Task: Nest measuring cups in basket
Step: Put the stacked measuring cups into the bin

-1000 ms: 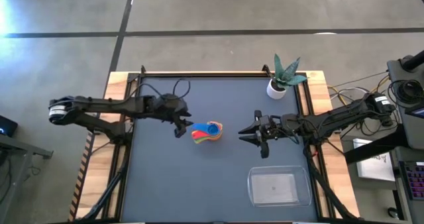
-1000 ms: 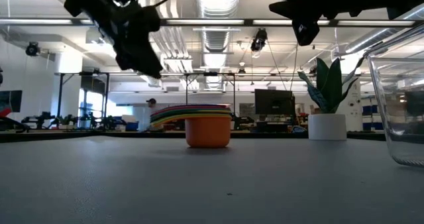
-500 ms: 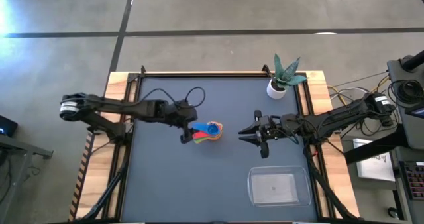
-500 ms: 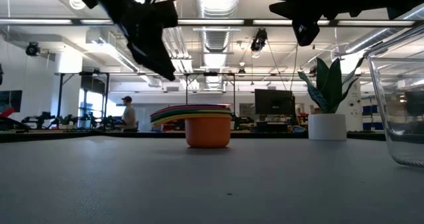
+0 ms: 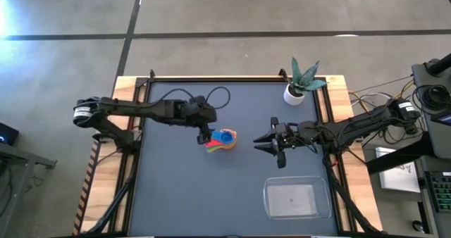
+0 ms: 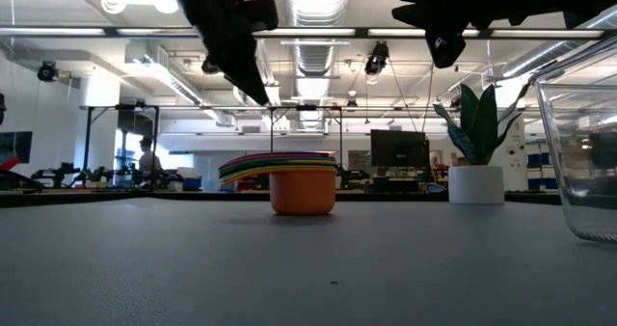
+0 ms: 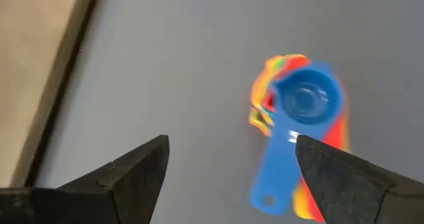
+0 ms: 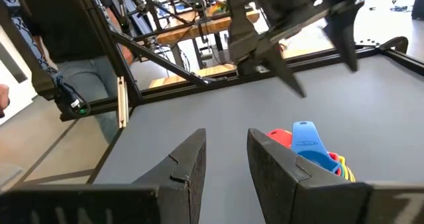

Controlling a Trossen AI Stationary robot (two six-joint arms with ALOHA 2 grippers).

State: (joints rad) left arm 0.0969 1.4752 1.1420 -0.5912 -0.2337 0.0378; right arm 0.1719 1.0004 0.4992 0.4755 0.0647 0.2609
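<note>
The measuring cups point(image 5: 222, 139) sit nested in one stack on the dark mat, blue cup on top point(image 7: 303, 98), orange cup at the bottom point(image 6: 303, 192). Their handles fan out toward the table's left. My left gripper point(image 5: 205, 134) hangs open above the handle side of the stack point(image 6: 280, 162), clear of it; in its wrist view point(image 7: 232, 159) the blue handle lies between the spread fingers. My right gripper point(image 5: 263, 141) waits open in the air to the right of the stack point(image 8: 311, 151). The clear basket point(image 5: 297, 198) stands at the near right.
A white pot with a green plant point(image 5: 294, 91) stands at the mat's far right corner. The basket's clear wall point(image 6: 578, 152) shows at the right of the low view. Wooden table borders and a black frame rim the mat. People stand in the room beyond.
My left gripper has moved toward the table's right, from left of the stack to above the cups' handles, staying open and high. The cups and my right arm have kept still. A person in the room behind has walked leftward.
</note>
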